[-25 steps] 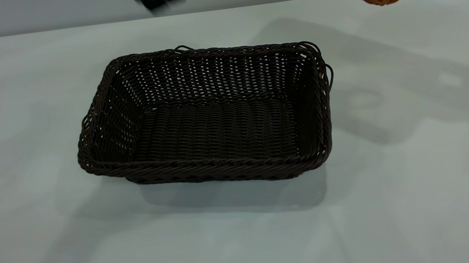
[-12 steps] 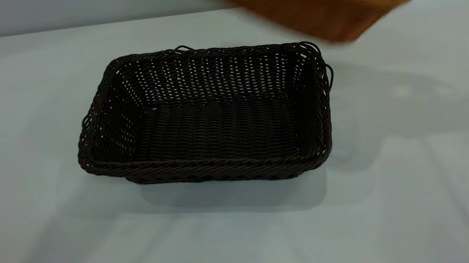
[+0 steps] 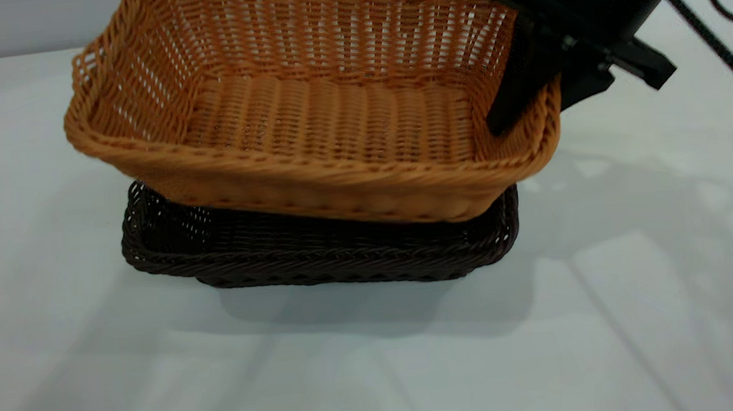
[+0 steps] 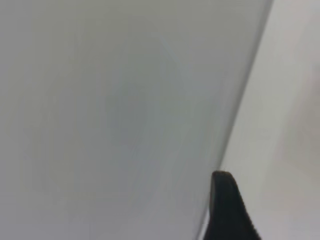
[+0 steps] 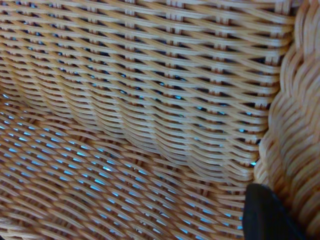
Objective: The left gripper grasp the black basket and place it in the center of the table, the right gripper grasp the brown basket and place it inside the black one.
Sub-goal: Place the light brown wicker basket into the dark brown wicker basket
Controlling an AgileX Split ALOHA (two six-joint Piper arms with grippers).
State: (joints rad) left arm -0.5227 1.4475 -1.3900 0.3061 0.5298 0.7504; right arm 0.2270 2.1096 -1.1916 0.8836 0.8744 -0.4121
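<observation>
Brown basket [image 3: 302, 110] now over black basket [image 3: 317, 258] — right claw [image 3: 531, 89] clamped

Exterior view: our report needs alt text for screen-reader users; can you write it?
The right gripper clamps the right rim of the brown basket, holding it tilted over the black basket on the table.

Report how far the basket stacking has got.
Done: the black basket sits on the table near its middle, with no gripper on it. In hand: the right gripper is clamped on the right-hand rim of the brown basket, holding it tilted above the black one, overlapping it but not seated. Left: lower it in and release. The left gripper is away from both baskets.
</observation>
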